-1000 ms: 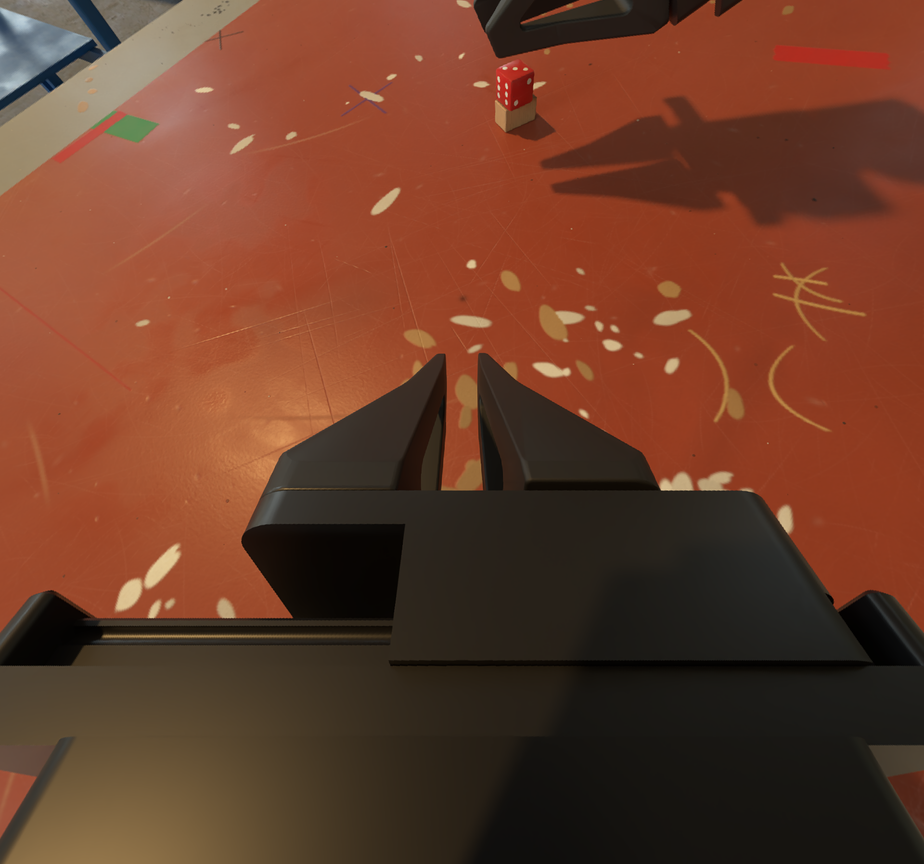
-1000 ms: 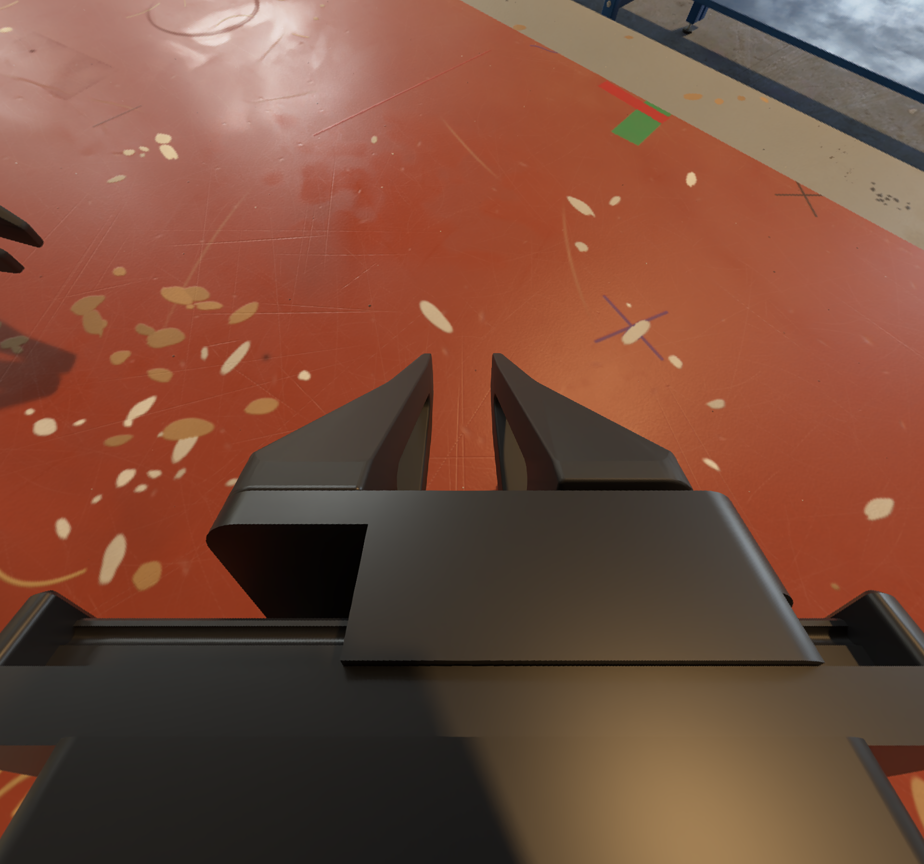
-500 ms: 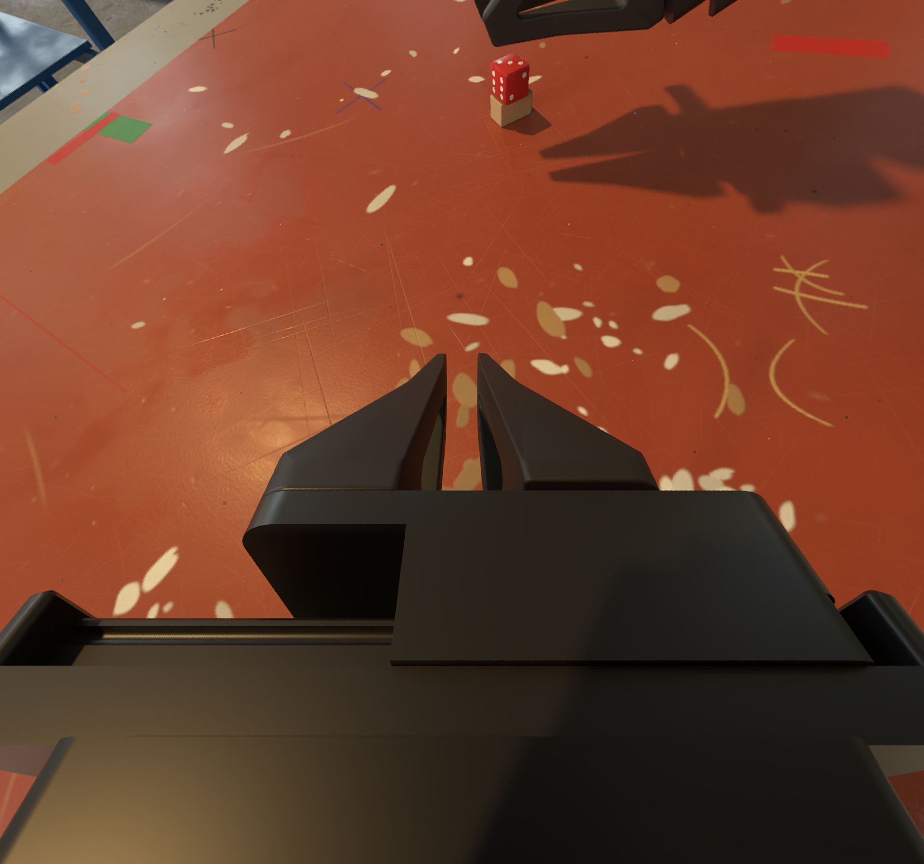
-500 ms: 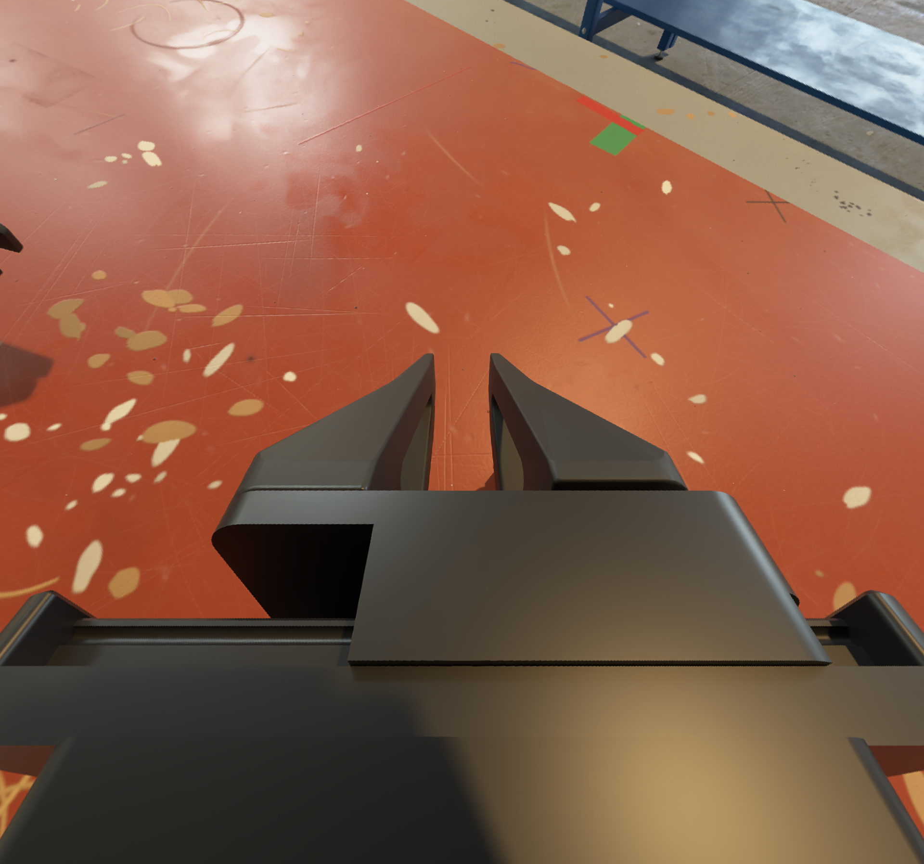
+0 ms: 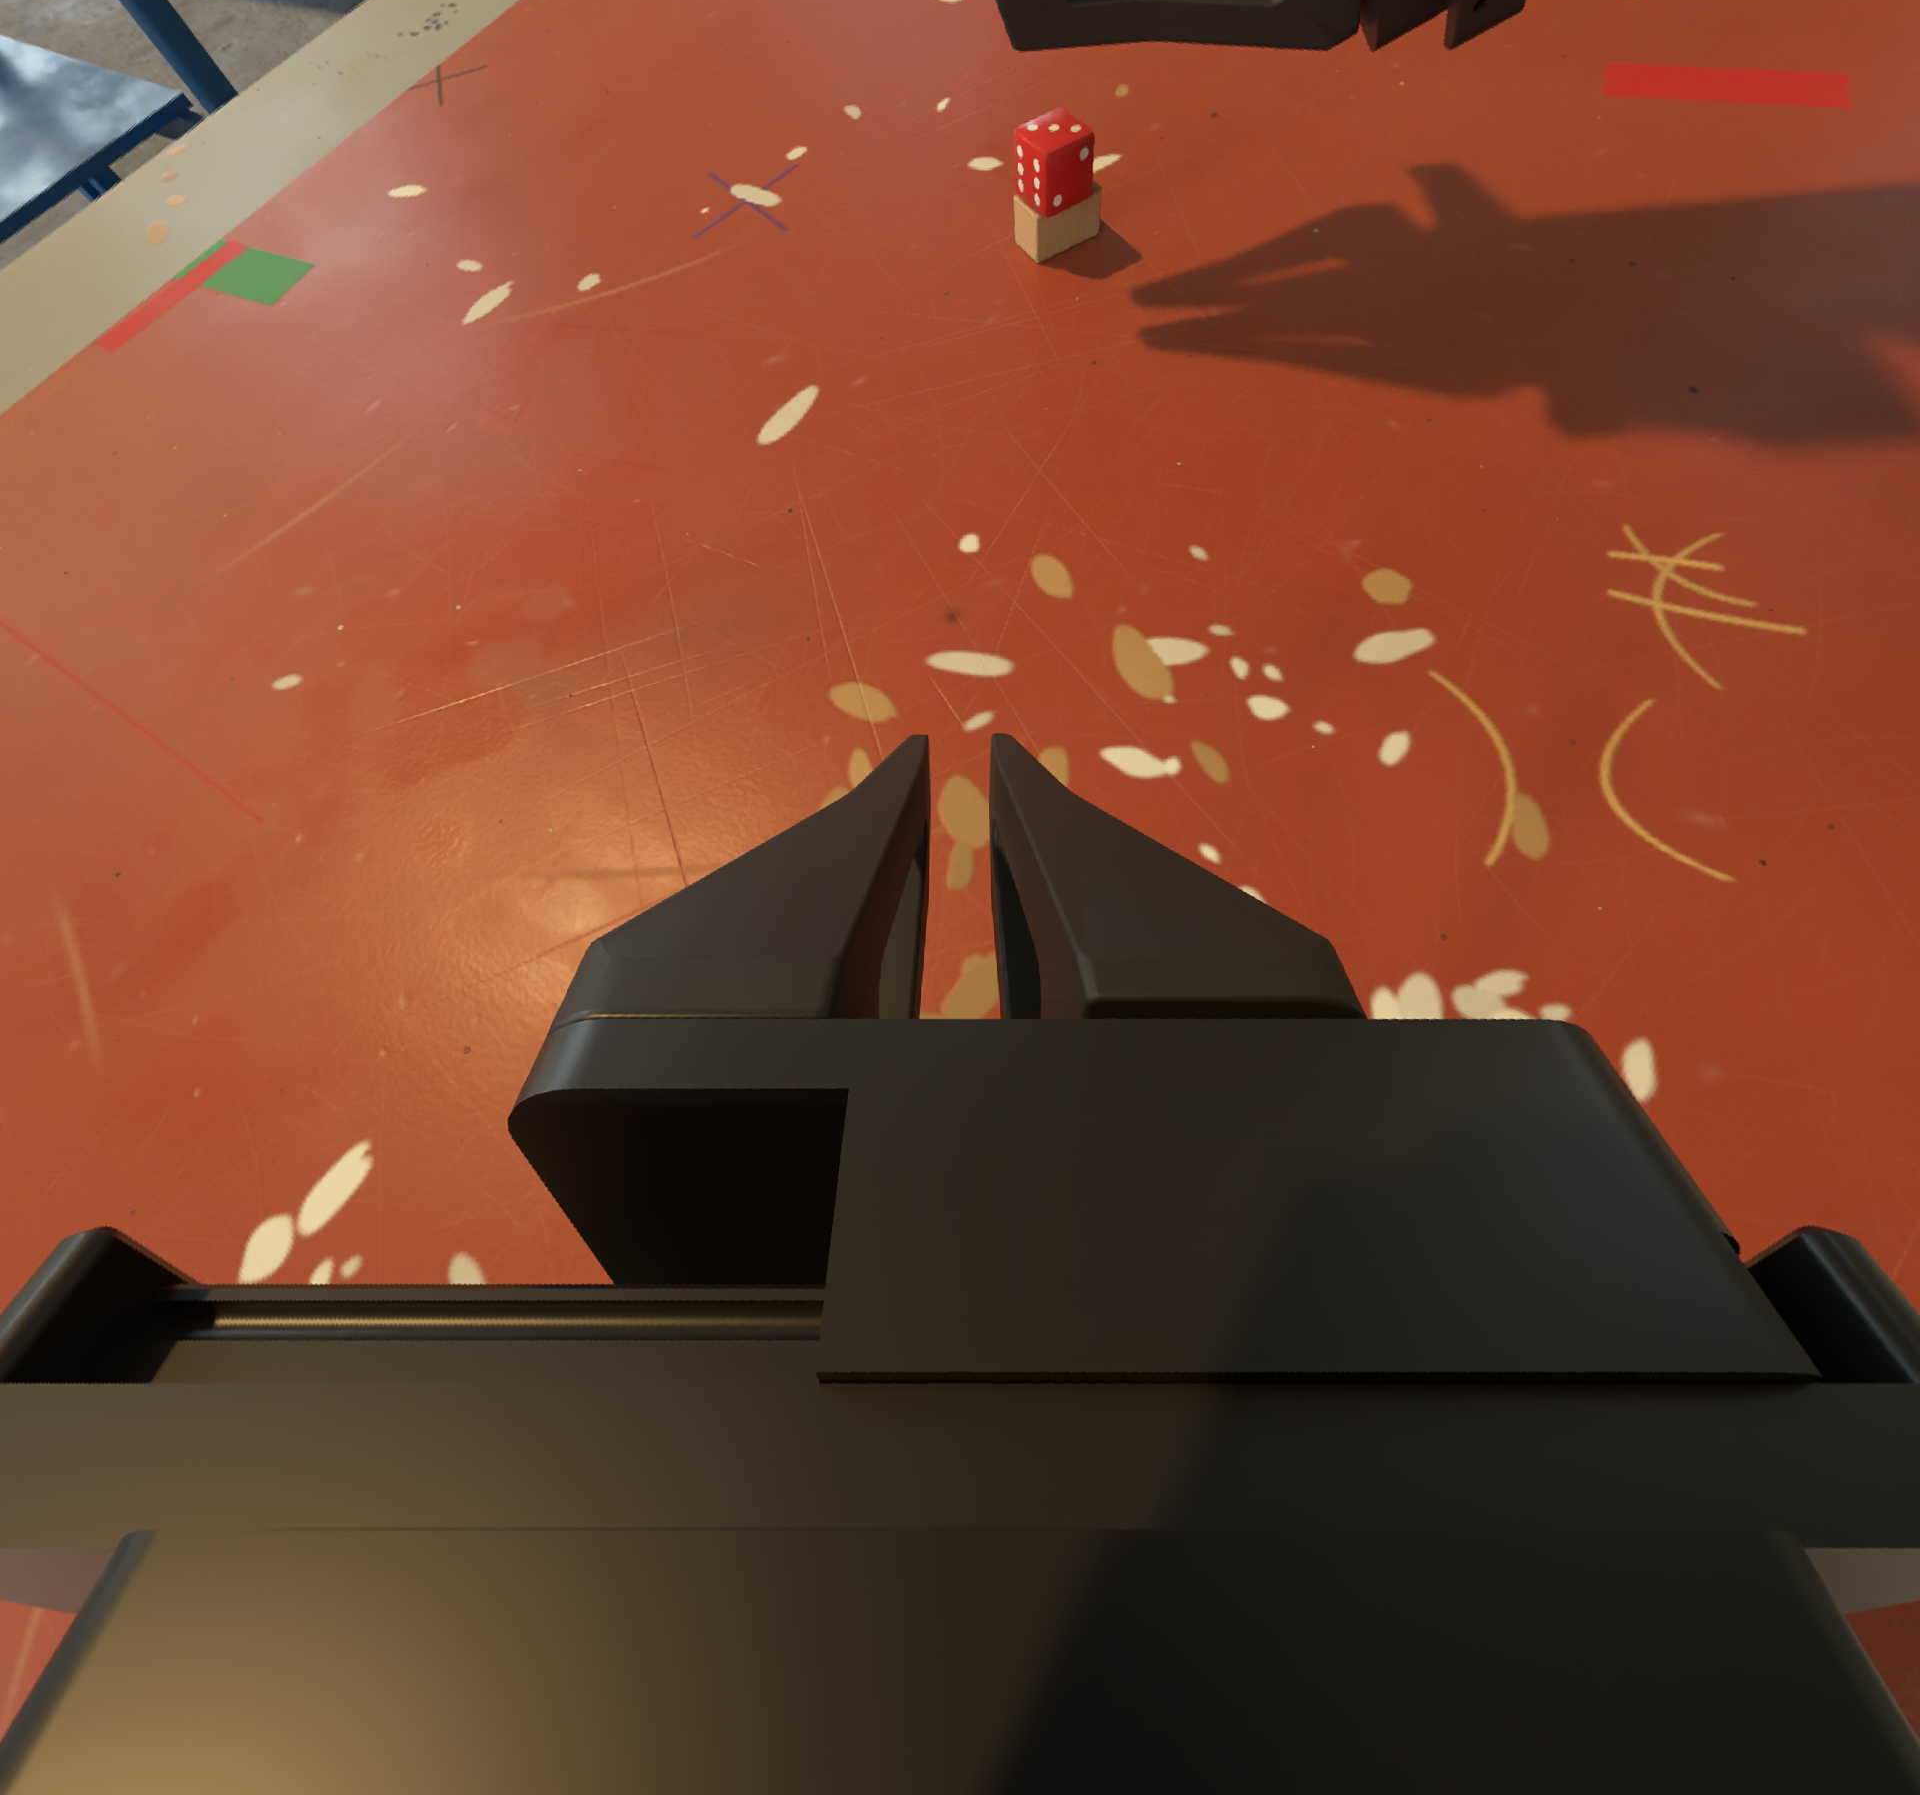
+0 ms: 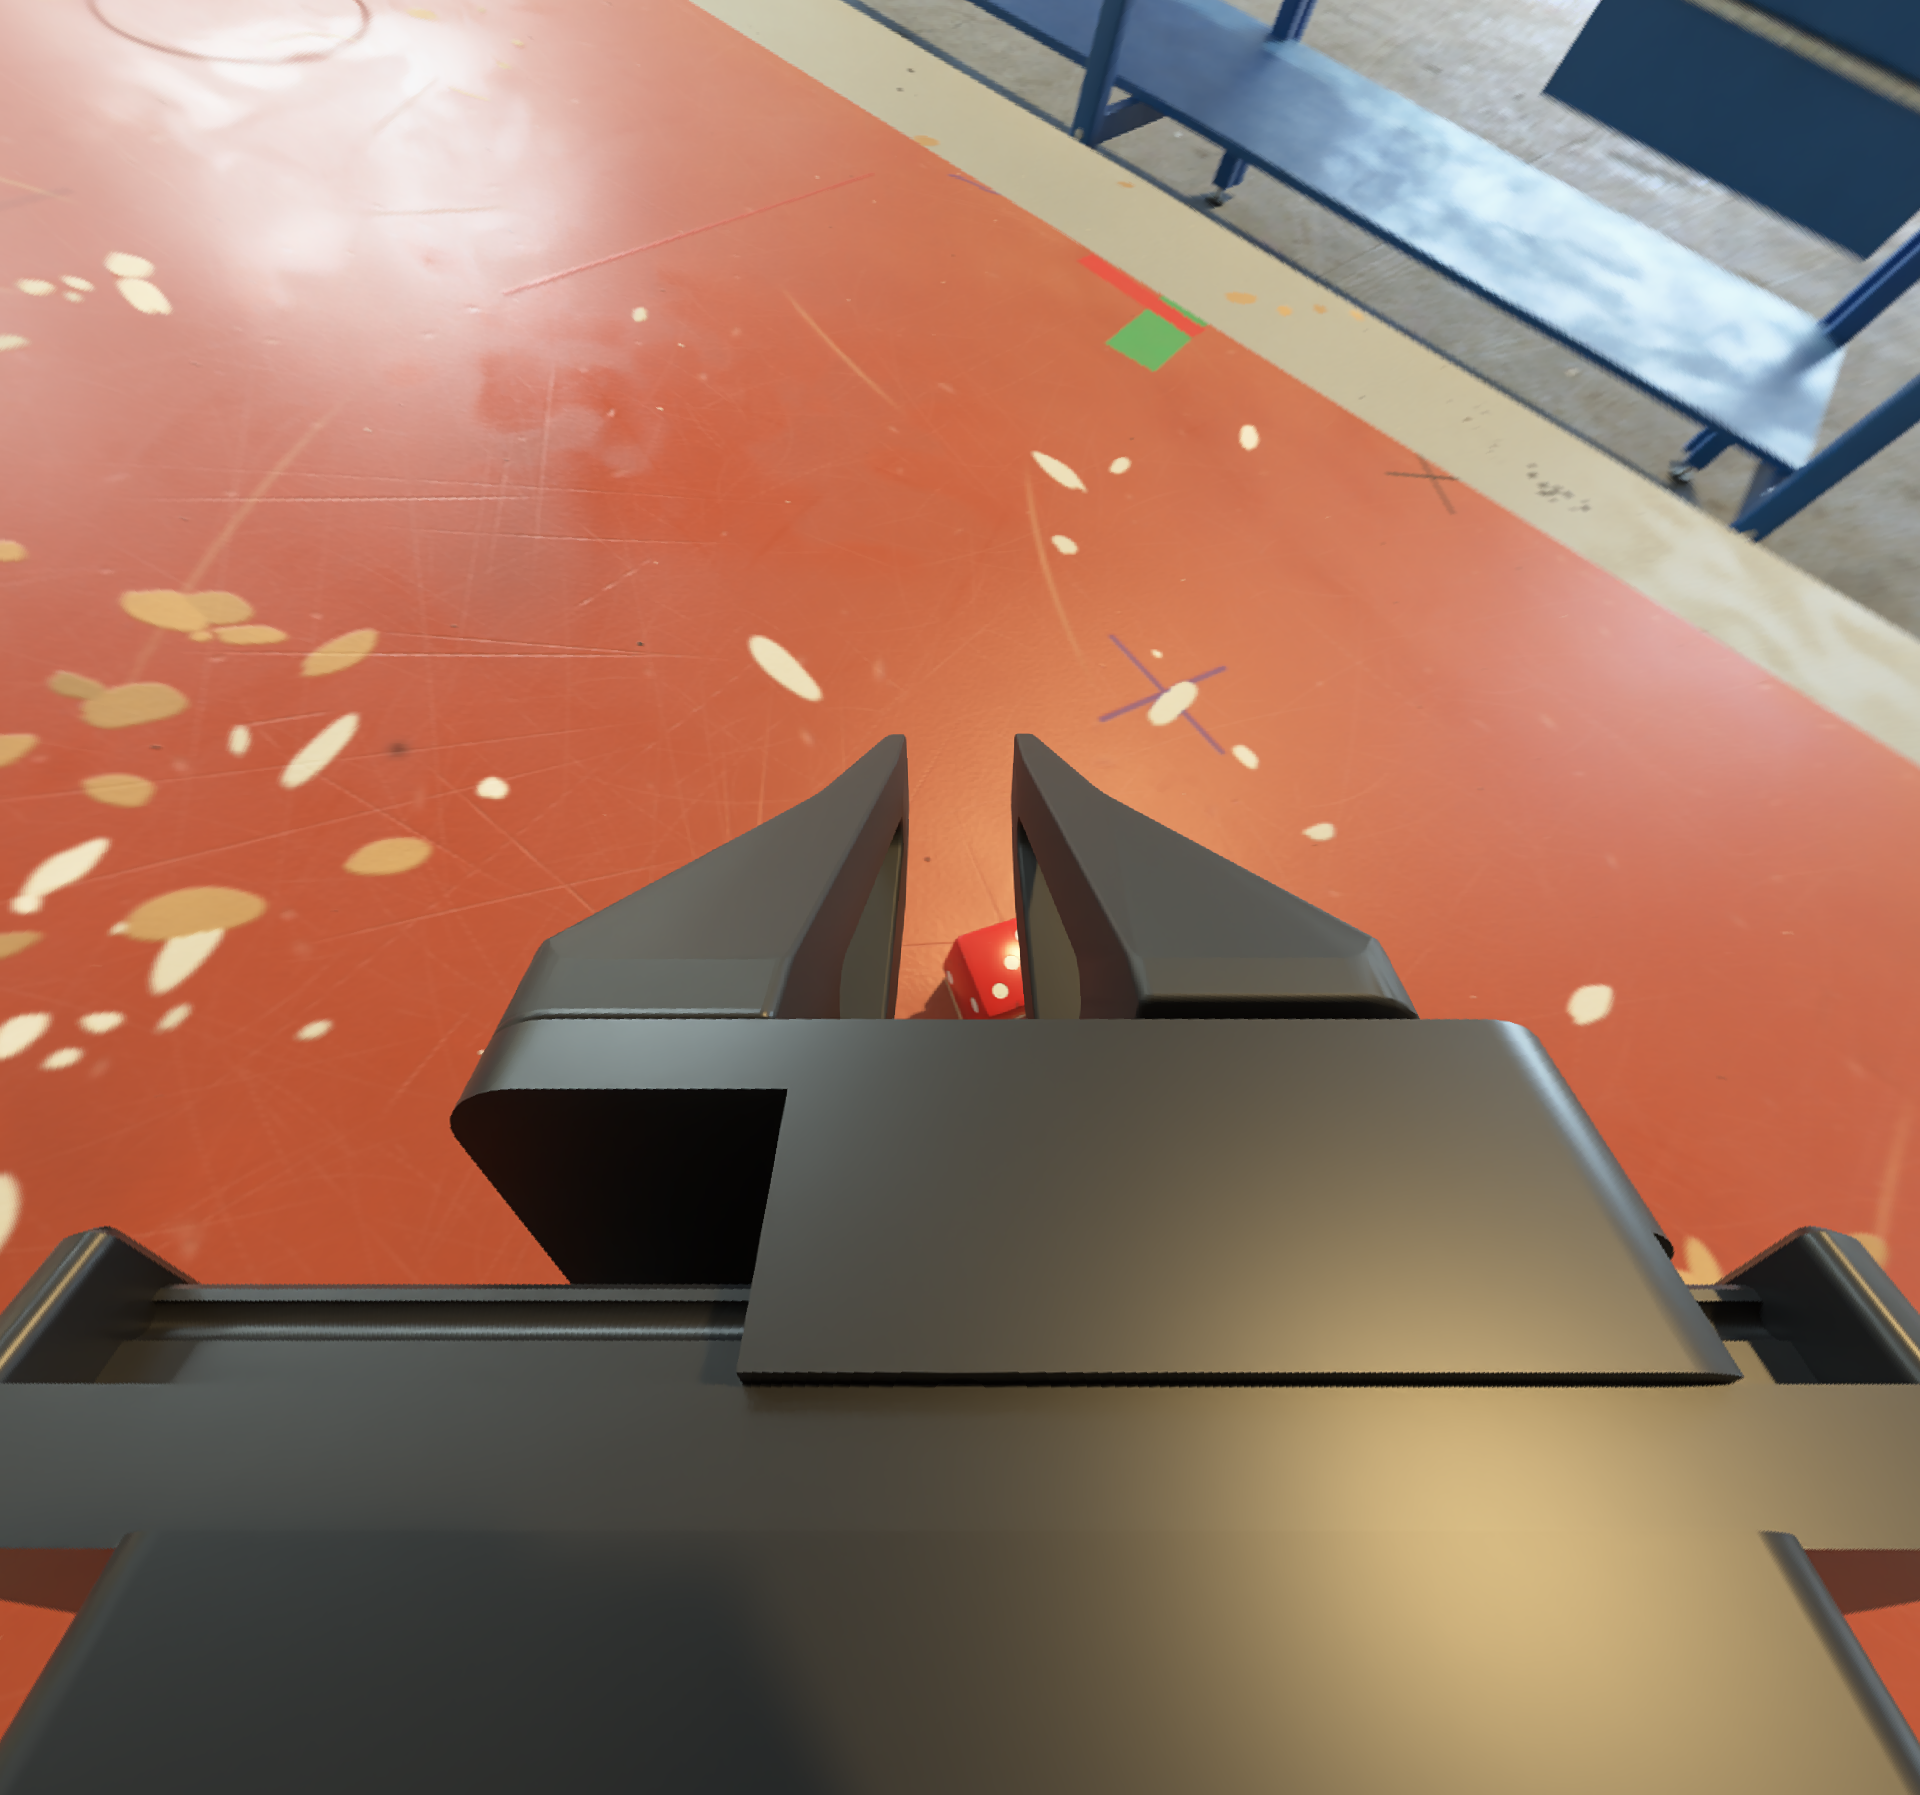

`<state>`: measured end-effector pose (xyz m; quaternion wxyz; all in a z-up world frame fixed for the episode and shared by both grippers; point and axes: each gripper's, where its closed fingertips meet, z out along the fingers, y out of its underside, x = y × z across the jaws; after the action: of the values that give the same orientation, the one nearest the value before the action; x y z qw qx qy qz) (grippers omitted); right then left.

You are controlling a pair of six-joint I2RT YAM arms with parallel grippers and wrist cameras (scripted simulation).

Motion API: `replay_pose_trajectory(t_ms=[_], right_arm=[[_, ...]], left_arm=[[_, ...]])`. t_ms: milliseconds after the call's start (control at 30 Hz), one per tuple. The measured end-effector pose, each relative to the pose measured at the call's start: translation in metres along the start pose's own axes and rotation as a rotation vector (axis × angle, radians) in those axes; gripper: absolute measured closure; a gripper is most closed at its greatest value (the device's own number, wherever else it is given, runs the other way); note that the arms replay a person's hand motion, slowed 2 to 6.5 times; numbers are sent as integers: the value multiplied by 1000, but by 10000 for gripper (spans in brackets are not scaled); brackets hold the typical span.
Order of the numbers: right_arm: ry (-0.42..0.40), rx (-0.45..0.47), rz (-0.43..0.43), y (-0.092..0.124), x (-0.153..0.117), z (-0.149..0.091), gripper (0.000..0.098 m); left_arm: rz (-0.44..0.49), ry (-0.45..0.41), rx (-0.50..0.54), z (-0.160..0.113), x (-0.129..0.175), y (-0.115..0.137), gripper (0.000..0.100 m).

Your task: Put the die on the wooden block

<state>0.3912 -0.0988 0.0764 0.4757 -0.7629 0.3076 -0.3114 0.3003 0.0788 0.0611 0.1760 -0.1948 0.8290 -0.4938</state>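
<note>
The red die [image 5: 1051, 161] with white pips sits on top of the small wooden block [image 5: 1055, 228] far ahead on the red table in the left wrist view. My left gripper [image 5: 959, 743] is empty, its jaws nearly together, well short of the stack. My right gripper [image 5: 1003, 0] hangs above and beyond the die, clear of it. In the right wrist view the right gripper [image 6: 960, 743] is slightly open and empty, and a corner of the die [image 6: 987, 976] shows low between its fingers. The block is hidden there.
The red table [image 5: 520, 602] is scuffed, with pale paint flecks. Its tan edge [image 6: 1558, 498] runs along the far side, with a green square mark [image 6: 1148, 339] near it. A blue metal bench [image 6: 1455, 187] stands on the floor past the edge.
My right gripper has shifted a little, still near the stack, and its view has swung so the die now shows between its fingers. The die stays on the block. My left gripper has barely moved.
</note>
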Motion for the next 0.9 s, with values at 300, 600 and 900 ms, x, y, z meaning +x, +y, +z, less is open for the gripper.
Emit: replay_pose_trajectory(t_ms=[300, 600, 900], right_arm=[[100, 34, -127, -1, 2, -2, 837], [99, 43, -102, -1, 1, -1, 838], [102, 55, 3, 2, 15, -5, 838]], left_arm=[[21, -12, 2, 0, -1, -1, 913], [44, -44, 14, -1, -5, -2, 919], [48, -56, 31, -2, -6, -5, 922]])
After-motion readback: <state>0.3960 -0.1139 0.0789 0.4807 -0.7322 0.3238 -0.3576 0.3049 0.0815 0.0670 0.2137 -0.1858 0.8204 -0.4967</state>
